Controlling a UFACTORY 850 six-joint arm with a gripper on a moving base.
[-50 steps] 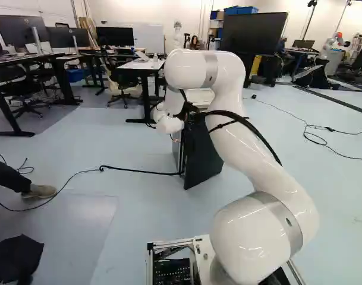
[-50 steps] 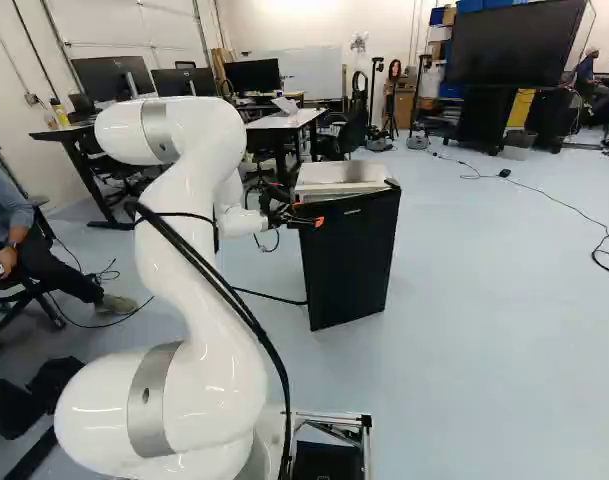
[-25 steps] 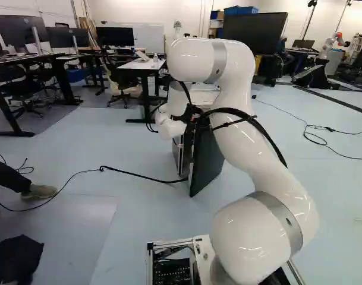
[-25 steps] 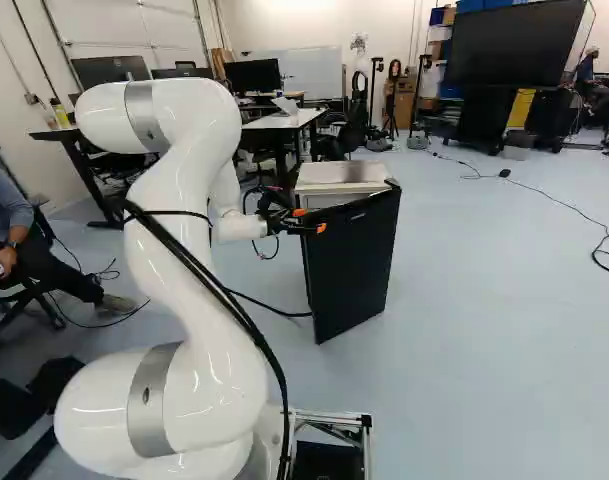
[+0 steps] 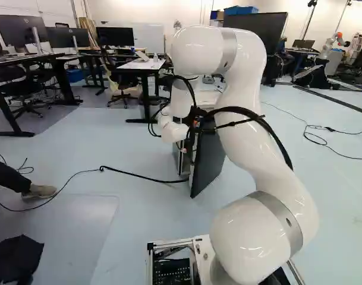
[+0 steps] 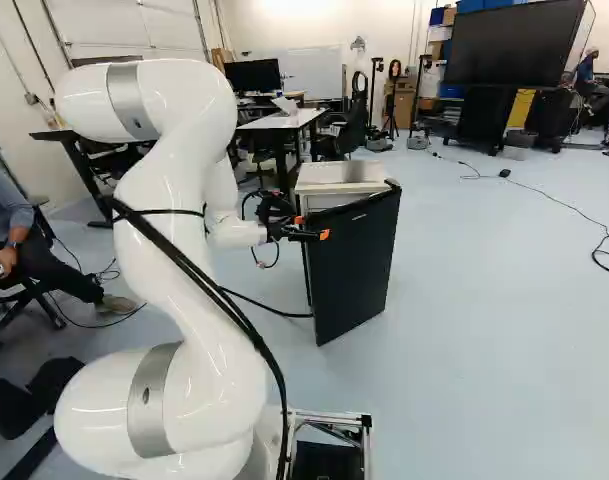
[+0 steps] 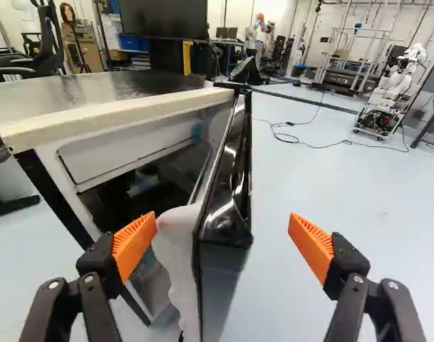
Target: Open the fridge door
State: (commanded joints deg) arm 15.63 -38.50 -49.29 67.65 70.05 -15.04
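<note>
Wht arm (image 5: 246,237), blk cables (image 5: 267,126), gry bands (image 6: 145,400)

in the left base view, a white-topped table (image 5: 132,65) has a whiteboard (image 5: 148,37) behind it and an office chair (image 5: 122,80) just to its left. farther left of the table are three dark monitors (image 5: 115,37). a big black screen (image 6: 519,45) and blue bins (image 5: 240,10) are right of it. a black cable (image 5: 330,129) lies on the floor, well to the table's right.
</note>
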